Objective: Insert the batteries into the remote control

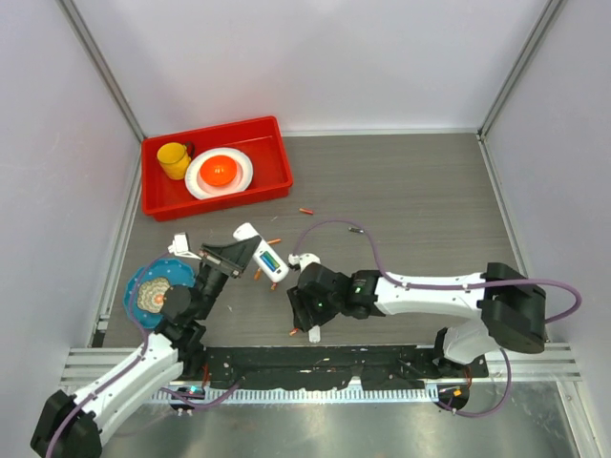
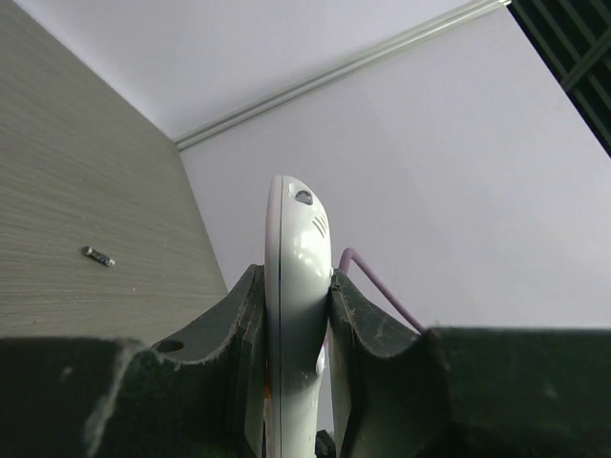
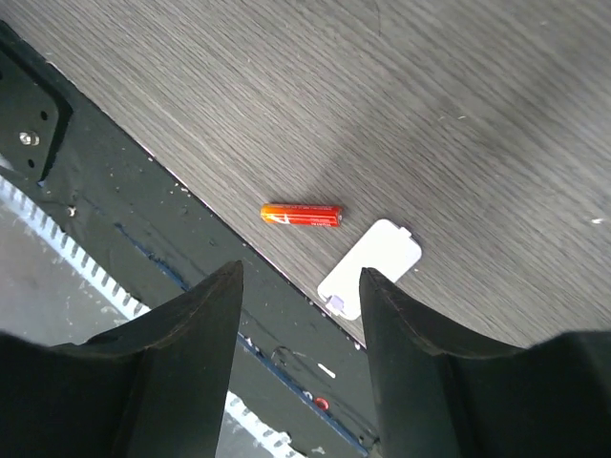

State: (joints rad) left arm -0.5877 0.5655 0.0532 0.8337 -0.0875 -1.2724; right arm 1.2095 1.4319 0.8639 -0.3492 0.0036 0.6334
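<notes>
Your left gripper (image 2: pixel 298 286) is pinching the remote control (image 2: pixel 296 239) edge-on between both fingers. The handset's rounded end juts out beyond the tips. I judge this grip is meant to steady the handset for loading, though the wrist view does not show which face is open.

Your right gripper (image 3: pixel 298 277) is spread and empty. It hangs above an orange battery (image 3: pixel 301 216) that lies just ahead of the fingertips. A white cover (image 3: pixel 370 268) sits just beside that battery on the right-finger side. Both rest on the table (image 3: pixel 458 114), close to the black strip (image 3: pixel 143 229) at its near edge.

The stance suggests a pick of that battery. The cover may foul the right finger. Other loose batteries (image 1: pixel 305 209) lie beyond the held handset.
</notes>
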